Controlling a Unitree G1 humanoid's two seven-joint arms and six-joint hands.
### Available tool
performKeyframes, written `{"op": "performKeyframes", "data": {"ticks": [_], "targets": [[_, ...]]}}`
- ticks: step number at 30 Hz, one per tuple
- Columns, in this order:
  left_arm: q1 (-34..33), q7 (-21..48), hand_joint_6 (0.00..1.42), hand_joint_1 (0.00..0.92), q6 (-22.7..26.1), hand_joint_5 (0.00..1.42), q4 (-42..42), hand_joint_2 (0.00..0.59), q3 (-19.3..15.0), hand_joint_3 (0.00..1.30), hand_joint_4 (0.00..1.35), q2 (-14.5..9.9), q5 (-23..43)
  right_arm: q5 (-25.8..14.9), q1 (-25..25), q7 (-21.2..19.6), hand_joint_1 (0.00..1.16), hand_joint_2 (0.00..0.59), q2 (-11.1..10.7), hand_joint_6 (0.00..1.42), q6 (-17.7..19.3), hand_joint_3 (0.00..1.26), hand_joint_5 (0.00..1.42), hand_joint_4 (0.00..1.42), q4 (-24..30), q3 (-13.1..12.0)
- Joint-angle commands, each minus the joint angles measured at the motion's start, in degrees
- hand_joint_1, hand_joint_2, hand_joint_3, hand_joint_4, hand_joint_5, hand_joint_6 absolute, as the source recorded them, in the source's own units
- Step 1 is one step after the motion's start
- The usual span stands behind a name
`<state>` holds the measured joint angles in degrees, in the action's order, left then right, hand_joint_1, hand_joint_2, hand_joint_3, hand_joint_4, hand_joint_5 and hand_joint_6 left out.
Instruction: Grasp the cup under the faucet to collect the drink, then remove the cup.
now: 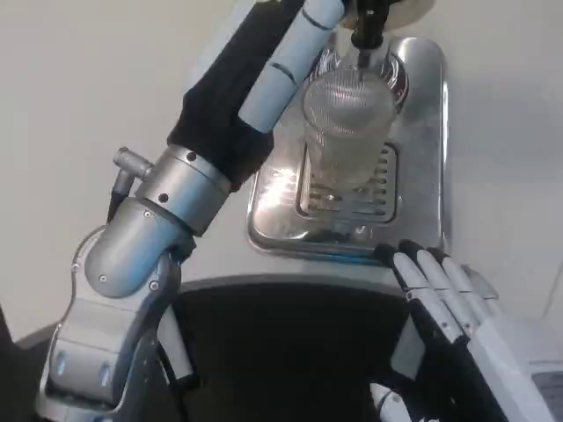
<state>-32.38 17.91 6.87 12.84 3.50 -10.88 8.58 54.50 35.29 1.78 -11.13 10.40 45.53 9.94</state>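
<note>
Clear ribbed plastic is what I am watching: the cup (347, 132) stands upright on the slotted grate of the steel drip tray (422, 158), directly beneath the dark faucet (369, 26) at the top of the head view. My left hand (281, 70) is extended up alongside the cup's left side, its pale fingers (303, 35) reaching toward the faucet area, but from this angle I cannot tell whether they are wrapped on the cup, pressing something above it, or merely beside it. My right hand (449, 299) waits low at the near edge of the tray, fingers straight, side by side and holding nothing. I judge the task to be in its middle: the cup is in place under the spout, and I cannot make out liquid inside or a stream falling. Filling, if not finished, and lifting the cup away from the tray onto the white table (79, 97) remain.
</note>
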Motion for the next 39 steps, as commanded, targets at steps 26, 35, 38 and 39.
{"op": "performKeyframes", "data": {"ticks": [26,35,38,39], "targets": [[-0.45,5.00,0.00,0.000,-6.15,0.00,1.04,0.226,7.07,0.00,0.00,-5.54,-10.63,-1.47,-2.84,-1.44,0.32,0.541,0.21,0.03,-0.61,0.06,0.00,0.00,-2.86,-1.18],[-0.76,5.72,0.00,0.000,-12.61,0.00,-0.51,0.223,8.89,0.00,0.00,-8.40,-15.69,-4.03,-2.55,-1.94,0.33,0.481,1.52,0.03,-1.83,0.03,0.00,0.00,-3.24,-2.08],[-1.14,6.38,0.00,0.000,-14.06,0.00,-1.30,0.220,9.45,0.00,0.00,-8.78,-16.09,-4.81,-2.53,-2.35,0.36,0.413,2.53,0.03,-2.24,0.01,0.00,0.00,-3.23,-2.12],[-1.29,6.38,0.00,0.000,-14.89,0.00,-1.49,0.220,9.72,0.00,0.00,-9.06,-16.75,-4.93,-2.54,-2.38,0.37,0.391,2.73,0.03,-2.32,0.01,0.00,0.00,-3.17,-2.12]]}}
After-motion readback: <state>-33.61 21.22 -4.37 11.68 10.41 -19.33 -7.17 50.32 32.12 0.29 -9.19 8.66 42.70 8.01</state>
